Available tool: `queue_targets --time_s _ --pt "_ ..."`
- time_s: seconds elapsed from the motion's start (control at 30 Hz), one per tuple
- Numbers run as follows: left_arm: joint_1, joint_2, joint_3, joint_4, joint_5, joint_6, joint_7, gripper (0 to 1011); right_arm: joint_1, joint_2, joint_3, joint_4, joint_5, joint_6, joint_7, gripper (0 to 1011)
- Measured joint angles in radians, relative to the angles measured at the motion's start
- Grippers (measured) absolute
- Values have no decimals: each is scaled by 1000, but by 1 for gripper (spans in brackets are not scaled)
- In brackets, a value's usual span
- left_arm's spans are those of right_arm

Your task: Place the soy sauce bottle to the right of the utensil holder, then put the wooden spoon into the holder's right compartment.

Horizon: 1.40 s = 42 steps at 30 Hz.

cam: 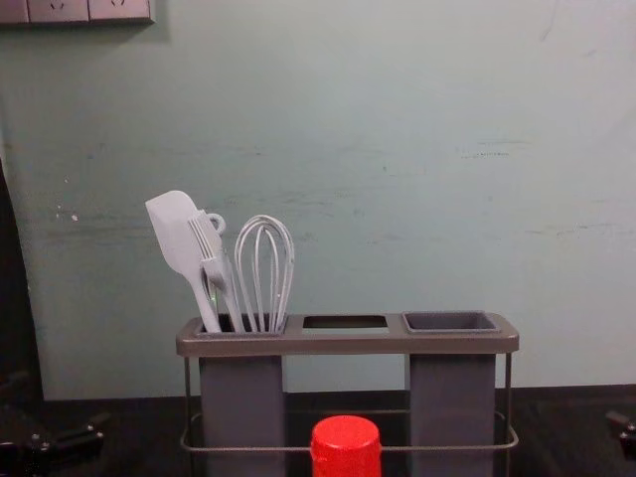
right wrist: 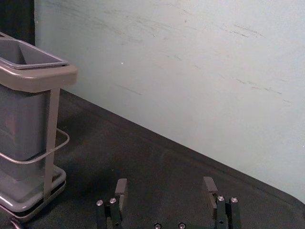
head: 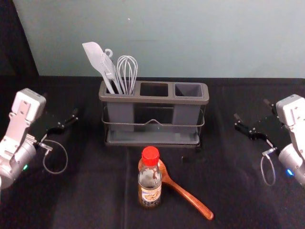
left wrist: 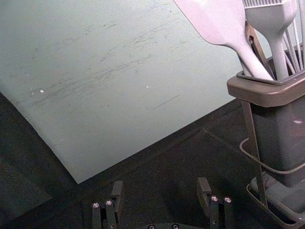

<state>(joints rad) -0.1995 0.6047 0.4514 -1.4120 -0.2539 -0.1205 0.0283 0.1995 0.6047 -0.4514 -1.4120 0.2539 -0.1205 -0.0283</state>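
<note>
Currently, the upright soy sauce bottle [head: 150,181] is set left of the right gripper [right wrist: 165,185], wide-spread and empty like the left gripper [left wrist: 160,186] opposite.

Left arm [head: 18,121], left edge of head view: white block-shaped casing [head: 32,101], silver-grey cylinder [head: 23,156], green light [head: 25,167], thin grey cable loop [head: 67,157]. Right arm [head: 296,117], right edge: similar, blue light [head: 289,172]. Left gripper [head: 60,104], right gripper [head: 251,109]: black, silver screw heads [left wrist: 214,198].
</note>
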Motion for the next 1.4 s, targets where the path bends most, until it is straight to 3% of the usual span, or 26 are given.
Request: queue_targets --time_s 1.4 --pt "0 0 0 0 0 0 0 1000 0 0 0 0 0 0 0 1003"
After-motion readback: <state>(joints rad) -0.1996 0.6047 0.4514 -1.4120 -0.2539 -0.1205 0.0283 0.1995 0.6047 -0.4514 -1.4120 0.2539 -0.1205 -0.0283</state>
